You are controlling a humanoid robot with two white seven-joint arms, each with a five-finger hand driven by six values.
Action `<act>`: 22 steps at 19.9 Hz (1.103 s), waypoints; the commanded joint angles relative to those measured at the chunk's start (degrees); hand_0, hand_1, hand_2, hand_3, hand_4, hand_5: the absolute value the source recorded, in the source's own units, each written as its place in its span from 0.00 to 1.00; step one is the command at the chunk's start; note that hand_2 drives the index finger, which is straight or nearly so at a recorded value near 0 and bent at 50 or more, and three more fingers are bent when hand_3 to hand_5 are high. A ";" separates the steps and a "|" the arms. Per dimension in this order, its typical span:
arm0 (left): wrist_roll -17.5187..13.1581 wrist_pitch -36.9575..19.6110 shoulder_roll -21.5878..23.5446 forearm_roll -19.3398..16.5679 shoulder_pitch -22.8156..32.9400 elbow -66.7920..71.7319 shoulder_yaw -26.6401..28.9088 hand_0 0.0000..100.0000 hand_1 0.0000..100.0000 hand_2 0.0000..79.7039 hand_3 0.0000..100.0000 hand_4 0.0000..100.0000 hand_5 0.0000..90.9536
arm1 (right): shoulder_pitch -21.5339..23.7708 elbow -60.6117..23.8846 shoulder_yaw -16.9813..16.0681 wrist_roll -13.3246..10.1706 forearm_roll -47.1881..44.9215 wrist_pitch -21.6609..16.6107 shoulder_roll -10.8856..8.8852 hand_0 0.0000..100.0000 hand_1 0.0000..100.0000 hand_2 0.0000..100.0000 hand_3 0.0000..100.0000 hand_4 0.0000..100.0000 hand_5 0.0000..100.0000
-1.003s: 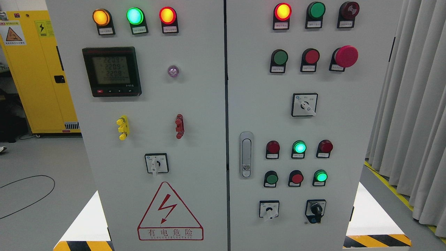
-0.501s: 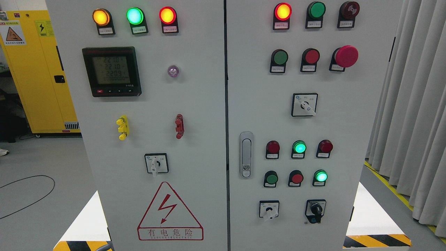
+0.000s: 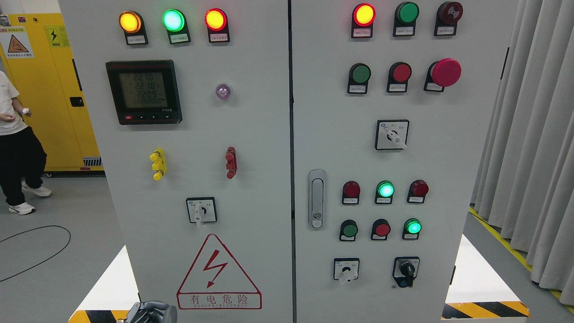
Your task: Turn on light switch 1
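Switch (image 3: 201, 211): small stiff rotary knob above the warning triangle (image 3: 219, 273); pinch its pointer. Left hand (image 3: 148, 312) below-left, finger state unclear.

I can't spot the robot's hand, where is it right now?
In the head view, the left hand is just poking up at the bottom edge, left of the red warning triangle on the cabinet's left door.

Matt painted metal cabinet (image 3: 251, 134)
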 commanded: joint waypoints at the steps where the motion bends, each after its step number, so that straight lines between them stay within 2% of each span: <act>1: 2.34 3.77 -2.85 -4.44 -4.38 -3.46 -4.45 0.18 0.61 0.80 0.90 0.80 0.74 | 0.00 0.00 0.00 0.05 0.04 0.02 0.00 0.00 0.50 0.04 0.00 0.00 0.00; 6: 5.16 10.80 -3.11 -5.24 -7.90 -4.95 -4.98 0.20 0.62 0.79 0.91 0.81 0.76 | 0.00 0.00 0.00 0.05 0.04 0.02 0.00 0.00 0.50 0.04 0.00 0.00 0.00; 11: 7.53 11.95 -3.20 -5.24 -9.13 -5.13 -6.12 0.20 0.63 0.77 0.91 0.81 0.76 | 0.00 0.00 0.00 0.05 -0.05 0.02 0.00 0.00 0.50 0.04 0.00 0.00 0.00; 14: 9.46 15.72 -3.47 -6.47 -9.83 -6.35 -6.65 0.20 0.65 0.77 0.91 0.81 0.78 | 0.00 0.00 0.00 0.05 0.04 0.02 0.00 0.00 0.50 0.04 0.00 0.00 0.00; 16: 9.82 16.70 -3.55 -6.56 -10.10 -6.80 -6.91 0.22 0.68 0.76 0.91 0.81 0.79 | 0.00 0.00 0.00 0.05 0.03 0.02 0.00 0.00 0.50 0.04 0.00 0.00 0.00; 22: 10.34 19.60 -3.73 -7.53 -11.94 -6.98 -6.91 0.19 0.69 0.75 0.91 0.82 0.81 | 0.00 0.00 0.00 0.05 -0.05 0.02 0.00 0.00 0.50 0.04 0.00 0.00 0.00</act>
